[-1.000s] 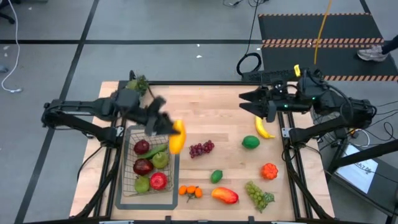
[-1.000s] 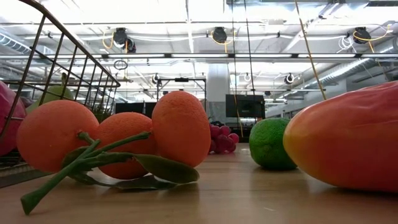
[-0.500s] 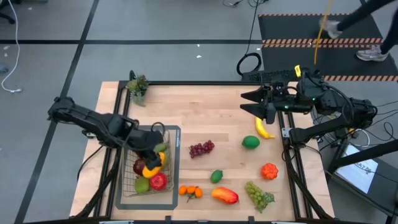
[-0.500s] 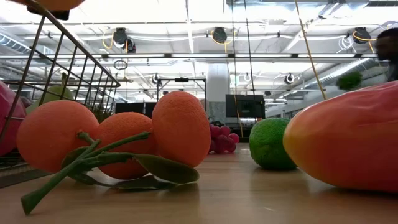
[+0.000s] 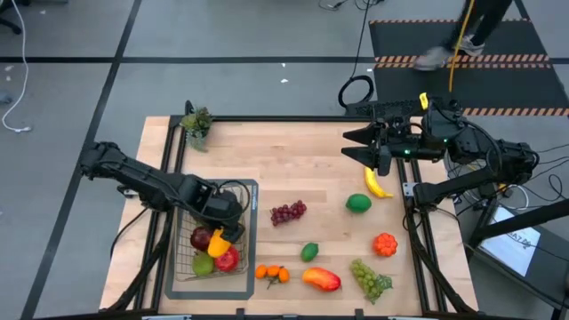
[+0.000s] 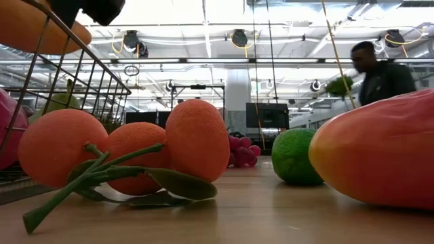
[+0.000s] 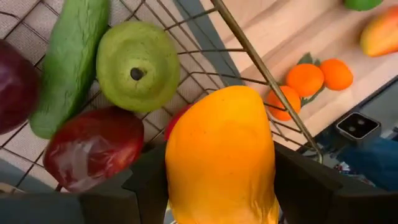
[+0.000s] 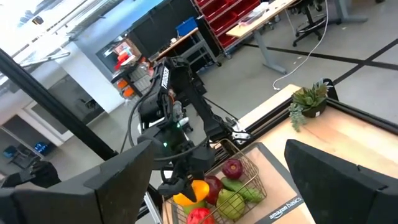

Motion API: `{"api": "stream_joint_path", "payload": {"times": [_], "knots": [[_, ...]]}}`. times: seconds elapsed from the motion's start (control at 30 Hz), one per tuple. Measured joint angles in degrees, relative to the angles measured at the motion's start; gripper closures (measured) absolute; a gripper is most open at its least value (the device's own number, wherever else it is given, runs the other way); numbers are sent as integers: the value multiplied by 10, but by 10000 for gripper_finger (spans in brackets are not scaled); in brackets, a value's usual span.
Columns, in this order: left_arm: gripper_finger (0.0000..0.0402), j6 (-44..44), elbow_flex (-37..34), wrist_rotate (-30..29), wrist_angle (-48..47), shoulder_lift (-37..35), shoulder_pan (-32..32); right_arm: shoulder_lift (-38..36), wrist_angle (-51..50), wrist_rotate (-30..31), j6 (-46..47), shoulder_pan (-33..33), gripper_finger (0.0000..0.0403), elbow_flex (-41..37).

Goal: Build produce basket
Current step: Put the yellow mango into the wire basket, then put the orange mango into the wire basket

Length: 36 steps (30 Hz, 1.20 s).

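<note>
Wooden table (image 5: 302, 160) carries the wire basket (image 5: 244, 283) at its left-front, w/ apples, a green pear (image 7: 137, 65) and a cucumber (image 7: 65, 68) inside. Left gripper (image 5: 220, 238) is over the basket, jaws pinching a yellow-orange mango (image 7: 221, 155) just above the fruit already there. Right gripper (image 5: 348, 147) hangs above the table's far right, jaws spread, nothing in them; banana (image 5: 377, 183) and lime (image 5: 357, 204) near it

A: Where's the left gripper (image 5: 220, 233)?
B: Low, its arm stretched across from the table's left edge, fingers (image 7: 146, 186) clamped on either side of what it holds.
A: And the right gripper (image 5: 356, 148)?
B: Raised at the far right side, jaws spread wide, idle.
</note>
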Motion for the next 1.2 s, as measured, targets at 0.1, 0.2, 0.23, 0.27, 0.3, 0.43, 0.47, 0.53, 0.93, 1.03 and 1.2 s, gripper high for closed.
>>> {"api": "stream_joint_path", "payload": {"times": [0.1,0.2,0.23,0.27,0.3,0.43,0.47,0.53,0.93,1.03,1.2], "knots": [[165,-15,-7,-1,1,-1,7,0,0,-1,-16,0,46,0],[165,-30,-14,-1,-2,0,9,0,0,-1,-31,0,46,0],[165,-30,-14,0,-2,0,10,0,0,-3,-34,0,46,0],[165,-30,-14,1,-2,0,10,0,0,-10,-35,0,46,0],[165,-30,-14,1,0,0,10,-1,0,-18,-35,0,46,0],[164,-43,-14,1,3,0,10,-3,-2,-46,-36,0,46,0],[164,-45,-14,2,3,0,10,-3,-5,-52,-36,0,46,0],[157,-49,-14,8,3,0,10,-3,-11,-62,-38,0,46,0],[60,-66,-14,37,3,0,14,-3,-65,-92,-53,0,46,0],[62,-50,-6,42,3,0,18,-3,-64,-92,-51,0,46,0],[91,-12,30,32,2,-1,39,-3,-64,-91,-47,0,46,0]]}}
